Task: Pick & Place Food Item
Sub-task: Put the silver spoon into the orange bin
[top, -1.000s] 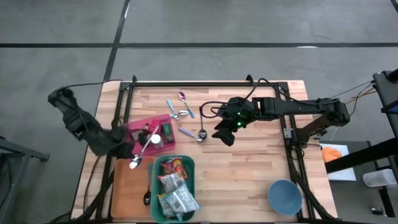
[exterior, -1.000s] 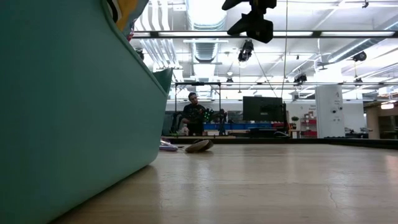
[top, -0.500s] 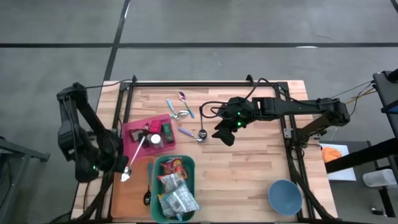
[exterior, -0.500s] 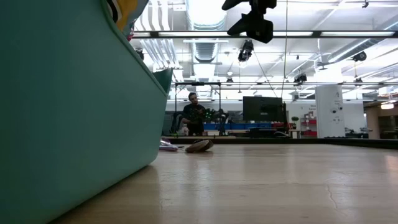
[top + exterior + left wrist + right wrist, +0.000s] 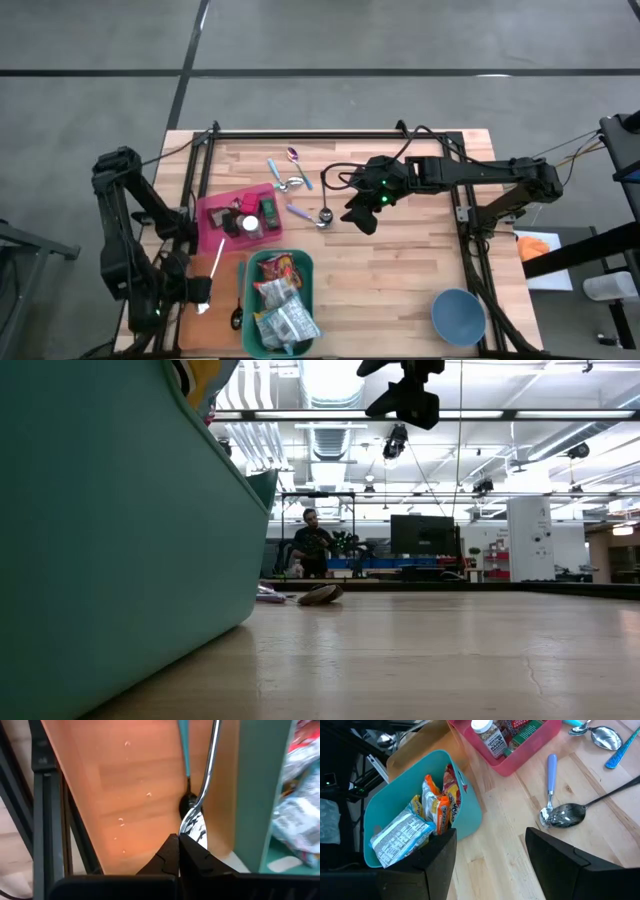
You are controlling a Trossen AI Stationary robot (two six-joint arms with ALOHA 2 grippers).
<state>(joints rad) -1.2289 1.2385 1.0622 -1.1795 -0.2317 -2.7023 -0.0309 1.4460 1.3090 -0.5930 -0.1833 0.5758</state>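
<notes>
Teal plastic bin (image 5: 247, 322), is that where the food is? (floor)

Yes. From my console I see the crinkly food packets (image 5: 281, 303) piled in it, at the near edge of the wooden counter (image 5: 400, 270), just below the pink plastic tray (image 5: 211, 214) of small jars. Neither arm touches them. (me)

What is your left hand doing? (floor)

My left hand (image 5: 178, 840) is off to the bin's left, over the orange-brown board (image 5: 130, 795), fingers pressed together on the bowl end of a long metal spoon (image 5: 208, 767). The handle slants up toward the pink tray. (me)

And the right? (floor)

My right hand (image 5: 362, 215) hangs above the middle of the counter with its fingers (image 5: 435, 865) spread and nothing between them. A shiny ladle-like spoon (image 5: 322, 215) lies just beside it, with a few coloured-handled spoons (image 5: 286, 172) farther back. It is well apart from the bin. (me)

Anything else? (floor)

A round blue bowl (image 5: 437, 312) at the near right corner. (me)
</notes>
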